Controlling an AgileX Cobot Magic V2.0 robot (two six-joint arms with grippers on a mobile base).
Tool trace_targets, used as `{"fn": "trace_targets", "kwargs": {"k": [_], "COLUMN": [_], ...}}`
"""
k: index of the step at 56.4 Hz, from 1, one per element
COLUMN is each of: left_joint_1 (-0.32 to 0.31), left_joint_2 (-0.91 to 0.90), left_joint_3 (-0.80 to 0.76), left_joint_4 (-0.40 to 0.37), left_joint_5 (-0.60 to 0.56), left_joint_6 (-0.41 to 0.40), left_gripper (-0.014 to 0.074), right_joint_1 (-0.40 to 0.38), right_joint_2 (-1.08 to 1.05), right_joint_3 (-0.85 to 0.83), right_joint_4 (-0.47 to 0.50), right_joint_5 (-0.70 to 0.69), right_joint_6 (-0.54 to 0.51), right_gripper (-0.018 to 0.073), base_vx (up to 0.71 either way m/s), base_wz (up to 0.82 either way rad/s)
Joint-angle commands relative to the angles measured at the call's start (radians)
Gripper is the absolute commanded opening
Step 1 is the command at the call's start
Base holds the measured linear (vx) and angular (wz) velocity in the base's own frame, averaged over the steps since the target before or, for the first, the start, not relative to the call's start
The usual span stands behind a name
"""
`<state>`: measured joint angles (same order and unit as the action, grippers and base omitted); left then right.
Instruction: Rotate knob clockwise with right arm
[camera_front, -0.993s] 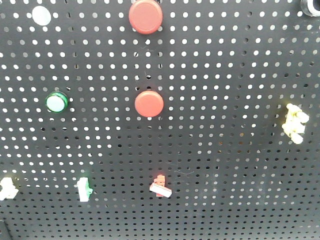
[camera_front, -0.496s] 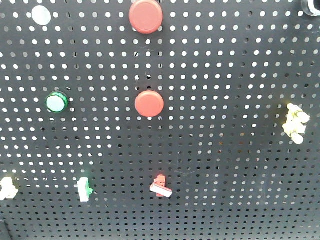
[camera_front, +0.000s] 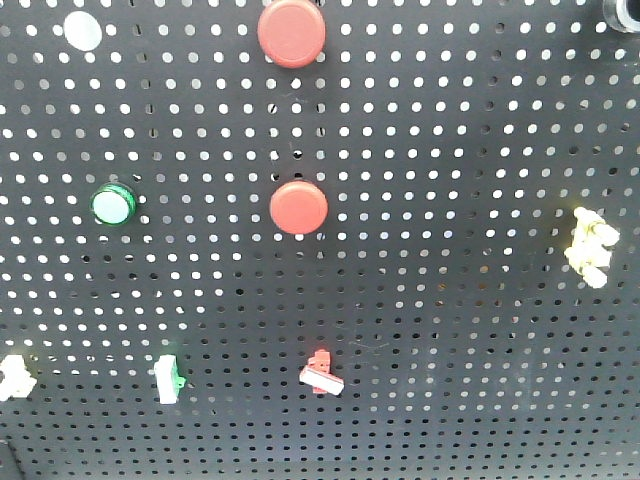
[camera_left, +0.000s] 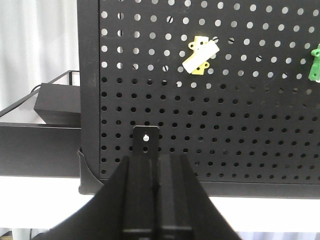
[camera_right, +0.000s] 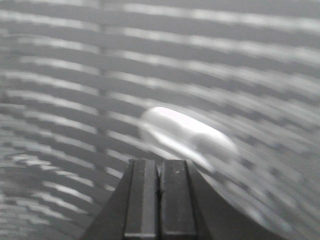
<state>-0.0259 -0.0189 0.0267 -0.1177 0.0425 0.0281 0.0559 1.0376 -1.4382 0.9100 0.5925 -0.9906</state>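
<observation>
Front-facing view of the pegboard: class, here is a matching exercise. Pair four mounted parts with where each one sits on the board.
Column A:
1. green round button
2. yellow clip
3. white round cap
4. small red switch

Column B:
a. top left corner
b. lower middle
c. right edge
d. left side, mid-height

Pairs: 1-d; 2-c; 3-a; 4-b

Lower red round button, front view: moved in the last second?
No. The lower red round button keeps its place against the holes of the black pegboard, level with the green round button.
</observation>
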Motion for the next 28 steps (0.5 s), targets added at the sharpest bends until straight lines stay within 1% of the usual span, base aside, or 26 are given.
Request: {"fn": "trace_targets", "kwargs": {"k": [1,5,8,11,14,20,26,28], "left_joint_1": [0.003,0.003,0.003,0.003,0.003,0.003,0.003,0.003], "left_joint_2": [0.003,0.003,0.003,0.003,0.003,0.003,0.003,0.003], "left_joint_3": [0.013,0.013,0.013,0.013,0.013,0.013,0.013,0.013], "left_joint_4": [-0.008,-0.008,-0.008,-0.008,-0.008,-0.008,-0.008,-0.008], "left_joint_5": [-0.082,-0.082,-0.082,-0.082,-0.082,-0.082,-0.082,-0.082], "left_joint_6": [-0.01,-0.01,-0.01,-0.01,-0.01,-0.01,-0.01,-0.01], "left_gripper": [-0.0006,-0.0006,-0.0006,-0.0006,-0.0006,-0.0006,-0.0006,-0.0006], "right_joint_1": [0.084,0.153,0.199,0.227,0.246,0.247,0.242,0.243], "right_joint_2": [0.042,0.066,0.068,0.068,0.06,0.03,-0.006,-0.014], "right_joint_3": [-0.065,-0.078,-0.08,-0.08,-0.08,-0.08,-0.08,-0.08], "right_joint_4": [0.138,0.098,0.025,-0.059,-0.152,-0.323,-0.473,-0.506], "right_joint_5": [0.011,0.014,-0.018,-0.063,-0.125,-0.214,-0.231,-0.231], "right_joint_6": [-0.242,-0.336,-0.387,-0.397,-0.382,-0.32,-0.257,-0.239], "right_gripper": [-0.0009,-0.0009,-0.0009,-0.0009,-0.0009,-0.0007,0.0001,0.0005], "base_vx": [0.0,0.0,0.0,0.0,0.0,0.0,0.0,0.0], "base_wz": [0.0,0.0,0.0,0.0,0.0,0.0,0.0,0.0]}}
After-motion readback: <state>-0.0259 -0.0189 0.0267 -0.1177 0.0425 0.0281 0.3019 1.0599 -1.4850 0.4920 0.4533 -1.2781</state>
